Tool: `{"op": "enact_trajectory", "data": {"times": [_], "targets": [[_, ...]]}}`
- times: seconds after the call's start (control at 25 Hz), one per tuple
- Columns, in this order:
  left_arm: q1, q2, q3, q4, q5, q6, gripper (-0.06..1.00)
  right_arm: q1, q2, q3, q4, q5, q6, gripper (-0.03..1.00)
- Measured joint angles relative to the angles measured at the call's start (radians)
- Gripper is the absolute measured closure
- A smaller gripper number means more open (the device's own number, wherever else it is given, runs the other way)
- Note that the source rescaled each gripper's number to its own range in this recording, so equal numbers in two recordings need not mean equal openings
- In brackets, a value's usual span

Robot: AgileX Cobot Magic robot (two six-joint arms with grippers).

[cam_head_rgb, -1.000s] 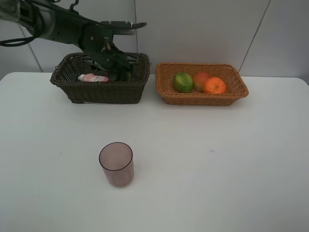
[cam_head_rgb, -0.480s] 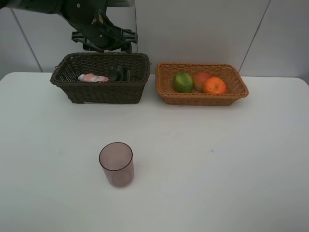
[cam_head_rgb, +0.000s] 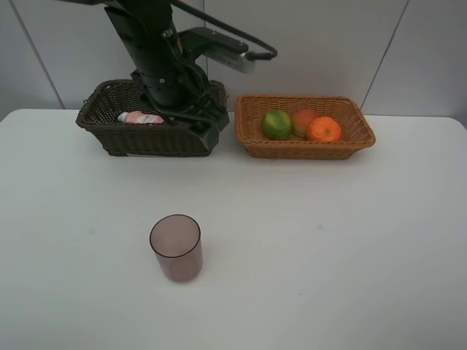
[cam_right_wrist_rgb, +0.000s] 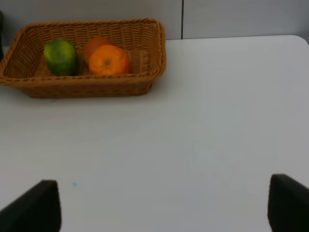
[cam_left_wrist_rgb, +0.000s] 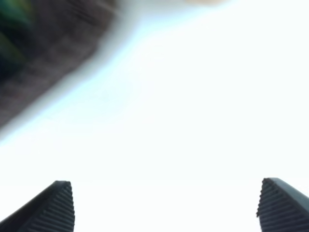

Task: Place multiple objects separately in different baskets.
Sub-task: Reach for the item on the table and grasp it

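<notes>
One item, the purplish cup point(cam_head_rgb: 176, 247), stands alone on the worktop point(cam_head_rgb: 350, 240) well in front of the dark basket point(cam_head_rgb: 149, 120), so the left pincer point(cam_left_wrist_rgb: 164, 205), wide open and empty, hangs free to fetch it.

The black left robot arm point(cam_head_rgb: 164, 65) was the only thing that shifted. A second earlier it reached in from the left with its gripper down inside the deep dark brown woven wicker basket point(cam_head_rgb: 109, 127), beside the dark bottle. Half a second later it had lifted clear and hung above the basket's back rim, leaving the dark bottle in view. Now it had swung toward the table's front, standing over the basket's right end and hiding that bottle, with the left gripper point(cam_left_wrist_rgb: 164, 205) spread wide over bare white tabletop point(cam_left_wrist_rgb: 203, 121).
</notes>
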Motion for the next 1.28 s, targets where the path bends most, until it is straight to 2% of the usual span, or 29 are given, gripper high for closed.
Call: {"op": "enact_trajectory", "data": {"times": [0.12, 0.28, 0.56, 1.04, 1.28], "targets": [[-0.028, -0.004, 0.003, -0.082, 0.122, 0.111, -0.04, 0.000, 0.000, 0.000, 0.000, 0.000, 0.000, 0.07], [-0.031, -0.004, 0.044, -0.090, 0.171, 0.136, -0.04, 0.000, 0.000, 0.000, 0.000, 0.000, 0.000, 0.07], [-0.031, -0.006, 0.153, -0.065, 0.129, 0.139, -0.04, 0.000, 0.000, 0.000, 0.000, 0.000, 0.000, 0.07], [-0.031, -0.036, 0.185, -0.055, 0.168, 0.139, -0.04, 0.000, 0.000, 0.000, 0.000, 0.000, 0.000, 0.07], [-0.031, -0.040, 0.284, -0.052, 0.111, 0.139, -0.04, 0.000, 0.000, 0.000, 0.000, 0.000, 0.000, 0.07]]}}
